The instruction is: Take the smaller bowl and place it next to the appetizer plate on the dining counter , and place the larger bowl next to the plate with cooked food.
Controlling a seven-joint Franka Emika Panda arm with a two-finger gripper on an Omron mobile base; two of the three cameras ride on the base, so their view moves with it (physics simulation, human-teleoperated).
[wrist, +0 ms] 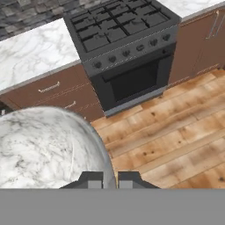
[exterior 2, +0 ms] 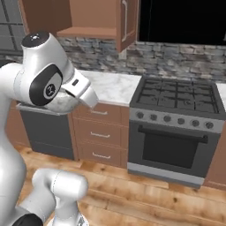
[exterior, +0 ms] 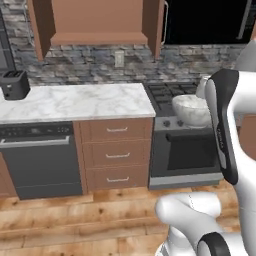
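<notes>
My gripper (wrist: pixel 110 179) is shut on the rim of the smaller bowl (wrist: pixel 44 149), a pale whitish-grey bowl with marbled mottling, and holds it in the air above the wooden floor. In the left base view the smaller bowl (exterior: pixel 190 109) hangs in front of the stove, partly behind my arm. Seen from the right base view, the smaller bowl (exterior 2: pixel 62 103) sits under my hand, before the lower cabinets. The larger bowl, the appetizer plate, the plate with cooked food and the dining counter are out of view.
A black gas stove (exterior 2: pixel 178 99) with an oven stands ahead. Left of it runs a marble worktop (exterior: pixel 75 102) with a toaster (exterior: pixel 15 84), over drawers (exterior: pixel 117 155) and a dishwasher (exterior: pixel 40 160). An open wall cabinet (exterior: pixel 95 25) hangs above. Wooden floor (wrist: pixel 176 132) lies below.
</notes>
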